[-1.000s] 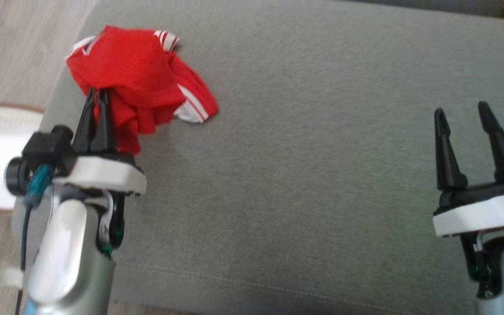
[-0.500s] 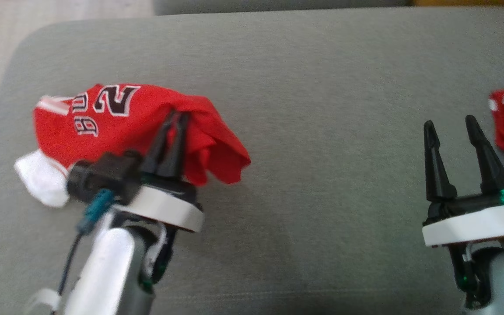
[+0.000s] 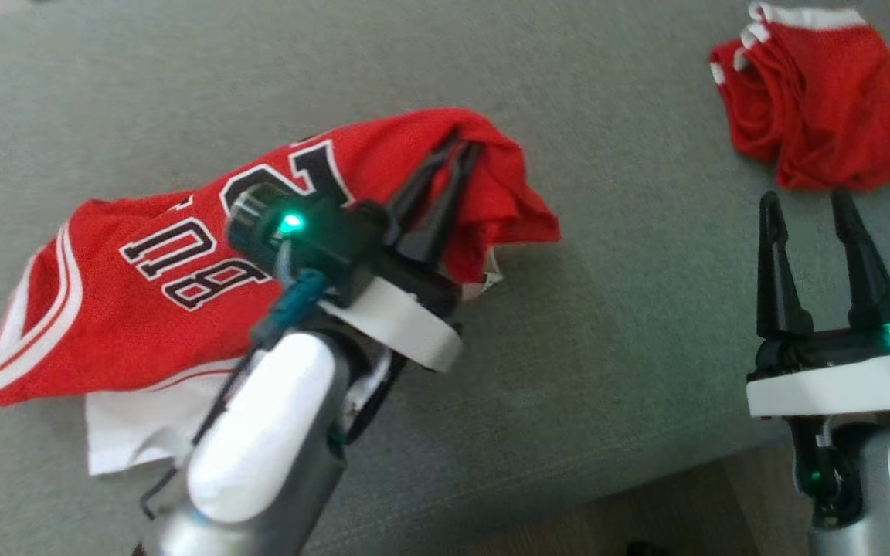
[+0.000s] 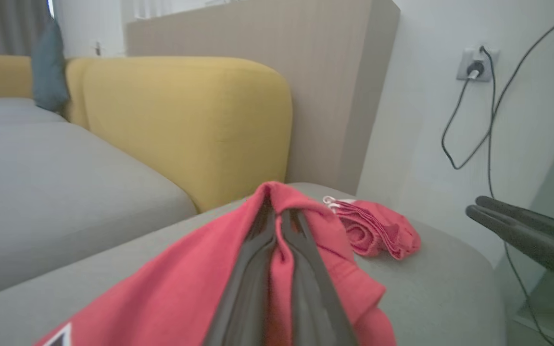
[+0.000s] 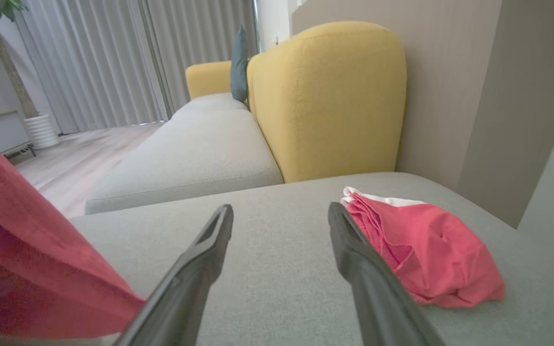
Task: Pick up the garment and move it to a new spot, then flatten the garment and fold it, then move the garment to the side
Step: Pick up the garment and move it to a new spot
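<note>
The garment (image 3: 144, 293) is a red jersey with black-and-white lettering and white trim. It trails across the grey cushion (image 3: 630, 309), its right end lifted into a peak. My left gripper (image 3: 460, 150) is shut on that peak; in the left wrist view red cloth (image 4: 277, 230) wraps both closed fingers. My right gripper (image 3: 804, 201) hangs open at the lower right, a little above the cushion, with nothing between its fingers (image 5: 277, 214). The lifted jersey (image 5: 27, 259) shows at the left of the right wrist view.
A second red garment (image 3: 823, 108) lies bunched at the cushion's far right corner, just beyond my right gripper. A yellow backrest (image 5: 325, 96) rises behind it. Wooden floor (image 3: 692, 502) shows past the cushion's near edge. Cables hang from a wall socket (image 4: 476, 65).
The head view has swung, so the whole picture shifted. My left gripper, still shut, has dragged the jersey rightward across the cushion, and it has stretched out with its lettering showing. The right gripper stayed open.
</note>
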Robot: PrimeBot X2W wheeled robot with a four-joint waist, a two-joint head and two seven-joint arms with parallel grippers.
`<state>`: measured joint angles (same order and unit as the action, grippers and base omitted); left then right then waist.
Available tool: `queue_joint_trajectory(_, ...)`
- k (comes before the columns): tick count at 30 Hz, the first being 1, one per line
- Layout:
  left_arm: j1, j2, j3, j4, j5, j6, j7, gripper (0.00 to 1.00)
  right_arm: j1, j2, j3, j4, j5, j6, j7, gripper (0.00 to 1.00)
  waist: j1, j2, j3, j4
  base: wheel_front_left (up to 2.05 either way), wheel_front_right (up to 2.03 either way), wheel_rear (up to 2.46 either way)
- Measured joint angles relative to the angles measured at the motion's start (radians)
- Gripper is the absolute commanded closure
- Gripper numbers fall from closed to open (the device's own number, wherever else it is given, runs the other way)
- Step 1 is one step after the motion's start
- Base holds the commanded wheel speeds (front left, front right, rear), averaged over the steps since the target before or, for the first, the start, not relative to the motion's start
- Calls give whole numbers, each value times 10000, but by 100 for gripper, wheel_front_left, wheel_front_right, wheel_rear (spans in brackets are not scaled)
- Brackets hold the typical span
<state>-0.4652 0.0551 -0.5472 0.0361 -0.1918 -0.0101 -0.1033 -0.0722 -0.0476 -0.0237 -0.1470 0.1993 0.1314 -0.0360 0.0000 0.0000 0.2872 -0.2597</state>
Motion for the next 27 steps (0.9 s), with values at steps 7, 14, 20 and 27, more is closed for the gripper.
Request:
queue_joint_trajectory(7,-62,-6,-1108,1197,-238,-178,357,100,-274,19,36,299,245,0,-274,0,0,0,804,-457,0,0,0)
queue_joint_trajectory(14,118,8,-2056,1841,-288,-443,456,0,-412,25,104,520,284,0,-349,0,1,0,801,-37,0,0,0)
queue_joint_trajectory(20,370,35,-2197,1406,-221,-408,-267,0,-410,25,102,543,123,0,-247,0,0,0,477,589,0,0,0)
queue_joint_trajectory(27,998,449,-1455,790,-403,242,-920,0,-380,23,21,466,-90,0,59,0,0,0,-81,1310,0,0,0)
